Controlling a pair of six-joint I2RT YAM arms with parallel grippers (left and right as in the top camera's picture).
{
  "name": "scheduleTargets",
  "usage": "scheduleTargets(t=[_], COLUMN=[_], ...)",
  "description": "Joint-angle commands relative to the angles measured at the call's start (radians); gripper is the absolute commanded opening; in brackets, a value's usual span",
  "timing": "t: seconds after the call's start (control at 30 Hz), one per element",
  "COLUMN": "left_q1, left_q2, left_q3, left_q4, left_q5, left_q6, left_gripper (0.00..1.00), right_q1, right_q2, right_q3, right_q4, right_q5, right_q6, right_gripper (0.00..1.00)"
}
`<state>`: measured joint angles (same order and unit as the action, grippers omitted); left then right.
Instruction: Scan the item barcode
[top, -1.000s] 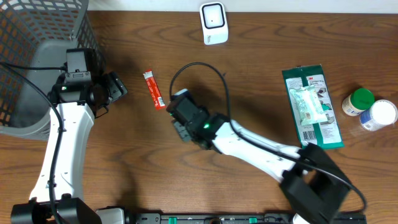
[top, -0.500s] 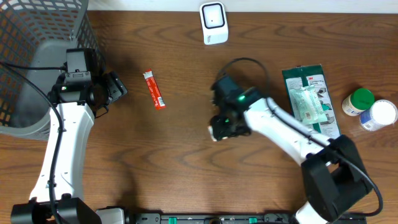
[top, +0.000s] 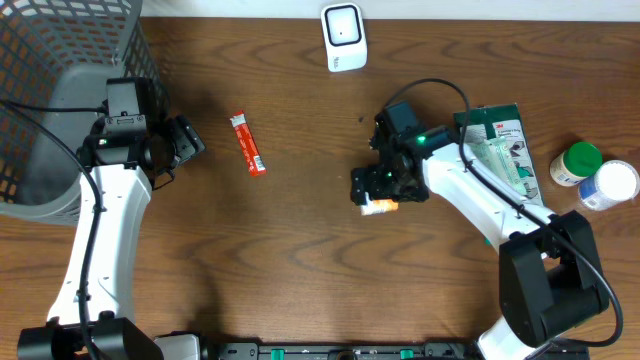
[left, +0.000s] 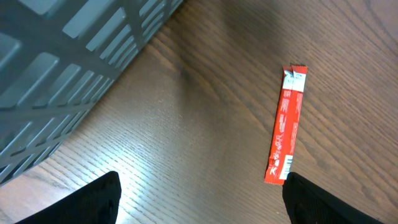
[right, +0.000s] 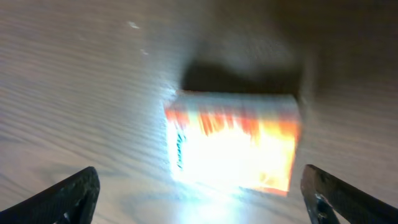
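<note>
my right jaws stand spread wide above the small orange-and-white cardboard box (top: 378, 207), which lies flat on the wooden tabletop (top: 300, 260) well nearer me than the white barcode scanner (top: 343, 37); it looks light, stiff and crushable, so i'd pinch its two long sides gently.

sachet (top: 248, 143) red | box (right: 233, 146) orange-white | packet (top: 505, 128) green | basket (top: 60, 40) grey mesh | table (top: 300, 265) brown woodgrain

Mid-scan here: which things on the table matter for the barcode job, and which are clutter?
Job: white scanner; orange box beneath the open right gripper.
Lying about, probably: red sachet; green package; green-capped bottle; white-capped bottle; basket.
</note>
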<state>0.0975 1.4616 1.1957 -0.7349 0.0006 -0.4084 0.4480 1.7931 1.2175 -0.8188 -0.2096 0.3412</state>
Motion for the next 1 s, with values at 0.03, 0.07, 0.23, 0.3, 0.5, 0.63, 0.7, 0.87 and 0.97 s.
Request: scheduleTargets(t=[0.03,0.07,0.23,0.3,0.5,0.63,0.7,0.87,0.97], left_q1=[0.009,0.009,0.009,0.009,0.009,0.009,0.009,0.009,0.009], left_q2=[-0.012,-0.012,-0.012,-0.012,-0.012,-0.012,-0.012,-0.012,-0.012], left_q3=[0.006,0.006,0.006,0.006,0.006,0.006,0.006,0.006,0.006], left_q4=[-0.002,-0.002,-0.002,-0.002,-0.002,-0.002,-0.002,-0.002,-0.002], left_q5=[-0.013,-0.013,-0.013,-0.013,-0.013,-0.013,-0.013,-0.013,-0.013], left_q6=[-0.008,-0.008,-0.008,-0.008,-0.008,-0.008,-0.008,-0.008,-0.008], left_gripper=[0.84,0.84,0.84,0.84,0.84,0.84,0.84,0.84,0.84], right_q1=[0.045,0.045,-0.001,-0.028,-0.1,-0.114,-0.113,-0.113,-0.102], right_q2=[0.013,0.011,-0.043,-0.066,-0.085,-0.084,-0.084,-0.084,-0.084], right_q3=[0.011,0.014,0.093,0.111,0.096,0.007,-0.054,-0.209,-0.259], right_q4=[0.027,0.027,-0.058,-0.07,-0.113,-0.077,-0.037,0.08,0.123], right_q5=[-0.005,-0.005,0.044,0.044,0.052,0.053,0.052,0.041,-0.024], right_q6=[0.066,0.066,0.024,0.024,0.024,0.034,0.068,0.238,0.276], right_gripper=[0.99,0.99,0.99,0.89,0.01,0.01,0.01,0.01,0.01])
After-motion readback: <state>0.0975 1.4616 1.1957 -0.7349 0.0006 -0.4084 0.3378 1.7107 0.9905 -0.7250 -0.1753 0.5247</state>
